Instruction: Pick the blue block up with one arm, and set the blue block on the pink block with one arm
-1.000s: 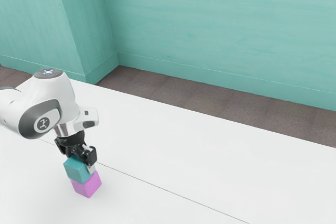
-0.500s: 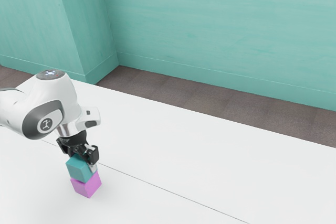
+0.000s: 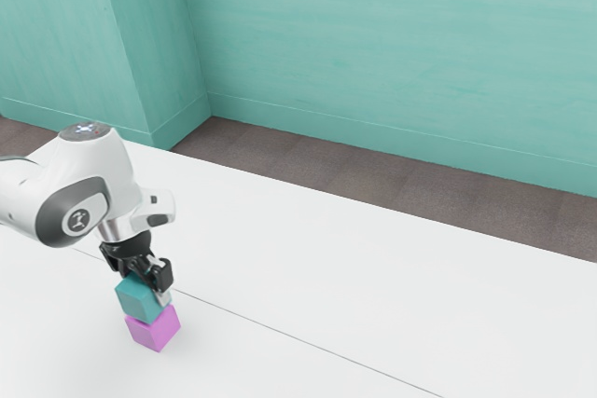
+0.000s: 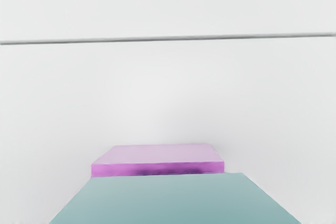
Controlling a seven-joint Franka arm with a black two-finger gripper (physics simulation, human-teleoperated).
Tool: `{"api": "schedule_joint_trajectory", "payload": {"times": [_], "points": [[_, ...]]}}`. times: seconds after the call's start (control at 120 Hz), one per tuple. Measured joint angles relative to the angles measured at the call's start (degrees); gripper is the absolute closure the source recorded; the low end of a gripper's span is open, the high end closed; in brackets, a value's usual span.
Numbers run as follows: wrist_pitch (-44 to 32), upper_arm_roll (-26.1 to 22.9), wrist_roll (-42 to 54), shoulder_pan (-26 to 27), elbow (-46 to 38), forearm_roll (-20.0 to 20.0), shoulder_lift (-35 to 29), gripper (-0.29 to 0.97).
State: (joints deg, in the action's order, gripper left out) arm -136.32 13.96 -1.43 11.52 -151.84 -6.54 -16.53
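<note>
The blue block [image 3: 137, 299], teal in colour, sits on top of the pink block [image 3: 155, 330] near the table's front in the exterior view's left. It is set a little toward the arm, so part of the pink top shows. My gripper [image 3: 143, 288] comes down from above and is shut on the blue block, with its black fingers [image 3: 160, 276] against the block's sides. In the wrist view the blue block [image 4: 173, 200] lies just under my hand, and the pink block [image 4: 157, 161] sticks out beyond it.
The white table [image 3: 373, 267] stretches toward the exterior view's right, with a thin dark seam line [image 3: 280, 331] running across it past the blocks. A brown floor strip [image 3: 392, 179] and teal walls [image 3: 392, 44] lie behind the table.
My hand and the blue block have shifted only a few pixels over the pink block. The fingers still hold the block.
</note>
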Motion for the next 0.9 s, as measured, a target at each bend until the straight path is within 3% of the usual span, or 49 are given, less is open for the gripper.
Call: {"api": "schedule_joint_trajectory", "payload": {"times": [0.292,0.567,0.9], "points": [[0.2,0.3,1.5,0.0,-0.2,0.2,-0.5,0.32],[0.4,0.4,3.3,0.0,-0.2,1.0,-0.5,0.1],[6.3,-2.3,4.7,0.0,2.6,1.3,-7.6,0.02]]}}
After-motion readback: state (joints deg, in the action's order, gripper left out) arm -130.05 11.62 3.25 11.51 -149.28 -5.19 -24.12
